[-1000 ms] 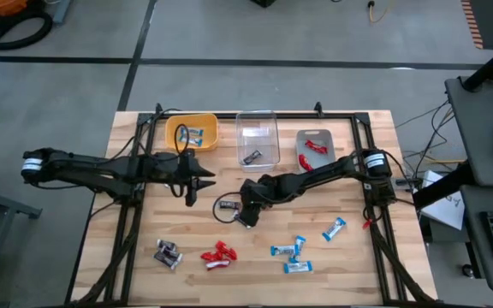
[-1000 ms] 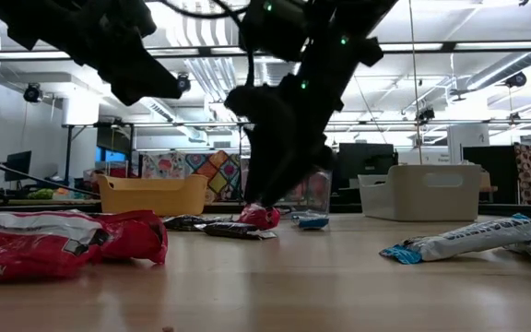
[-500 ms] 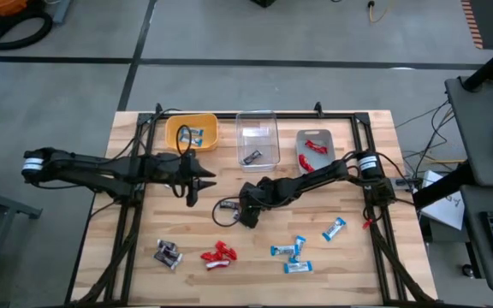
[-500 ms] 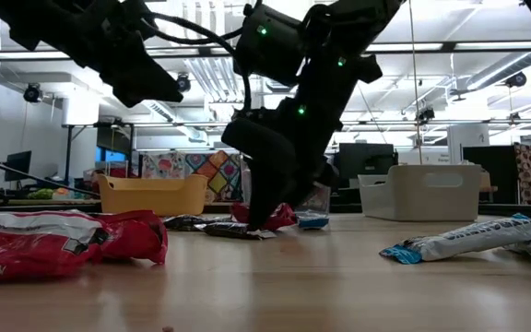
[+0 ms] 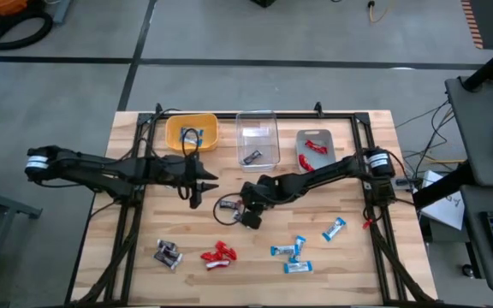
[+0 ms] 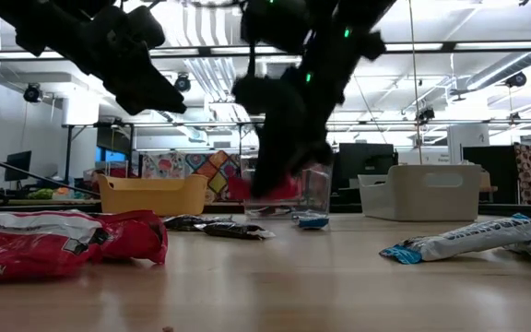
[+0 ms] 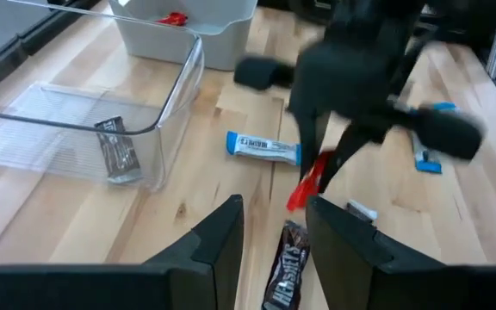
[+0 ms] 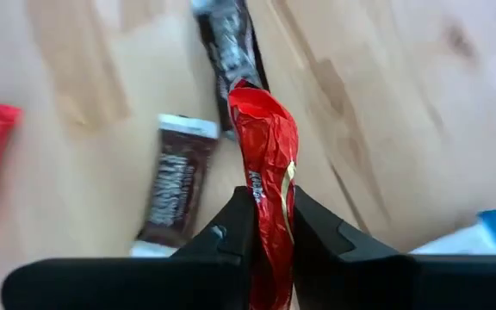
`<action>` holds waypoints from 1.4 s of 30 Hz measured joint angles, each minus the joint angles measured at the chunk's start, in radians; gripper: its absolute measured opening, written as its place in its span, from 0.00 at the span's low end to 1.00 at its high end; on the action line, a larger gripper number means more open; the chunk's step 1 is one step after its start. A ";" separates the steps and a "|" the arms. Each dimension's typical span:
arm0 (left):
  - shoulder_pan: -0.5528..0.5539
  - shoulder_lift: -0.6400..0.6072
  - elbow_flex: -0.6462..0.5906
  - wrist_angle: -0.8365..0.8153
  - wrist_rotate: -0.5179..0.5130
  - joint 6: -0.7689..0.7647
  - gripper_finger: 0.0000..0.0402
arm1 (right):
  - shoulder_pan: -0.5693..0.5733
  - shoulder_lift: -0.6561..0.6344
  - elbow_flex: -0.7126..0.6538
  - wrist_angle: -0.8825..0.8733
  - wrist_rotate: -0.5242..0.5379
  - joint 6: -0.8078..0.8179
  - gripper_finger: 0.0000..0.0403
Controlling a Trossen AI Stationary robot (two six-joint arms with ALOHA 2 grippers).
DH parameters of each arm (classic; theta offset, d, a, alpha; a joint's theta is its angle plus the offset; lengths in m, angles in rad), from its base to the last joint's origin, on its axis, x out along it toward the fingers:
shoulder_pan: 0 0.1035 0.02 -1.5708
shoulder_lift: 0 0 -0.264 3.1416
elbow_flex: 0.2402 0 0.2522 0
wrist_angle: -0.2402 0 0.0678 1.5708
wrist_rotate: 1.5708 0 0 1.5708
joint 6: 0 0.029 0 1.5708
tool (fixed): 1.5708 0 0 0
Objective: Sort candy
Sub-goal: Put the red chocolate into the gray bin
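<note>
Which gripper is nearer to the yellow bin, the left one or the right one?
The left. The left gripper hovers just in front of the yellow bin. The right gripper, shut on a red candy, is farther toward mid-table.

The whole desk (image 5: 349,257) is being viewed from overhead; it is being viewed level from its near edge; wrist cameras are looking closely downward. Its middle is being shared by all.

A blue-and-white candy lies between the right gripper (image 5: 248,213) and the grey bin (image 5: 315,151); the clear bin (image 5: 258,137) flanks that path.
</note>
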 joint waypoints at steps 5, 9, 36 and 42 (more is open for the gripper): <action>-0.010 0.019 0.000 -0.008 0.008 0.018 0.28 | -0.006 -0.119 0.000 -0.138 0.009 -0.056 0.12; -0.023 0.016 0.000 -0.001 0.048 0.020 0.28 | -0.036 -0.240 0.000 -0.294 0.107 -0.082 0.11; -0.033 0.164 0.007 -0.009 0.122 0.070 0.43 | -0.488 -0.618 -0.360 -0.476 0.369 0.029 0.12; -0.037 0.237 0.007 0.009 0.130 0.119 0.55 | -0.500 -0.618 -0.391 -0.448 0.341 0.045 0.22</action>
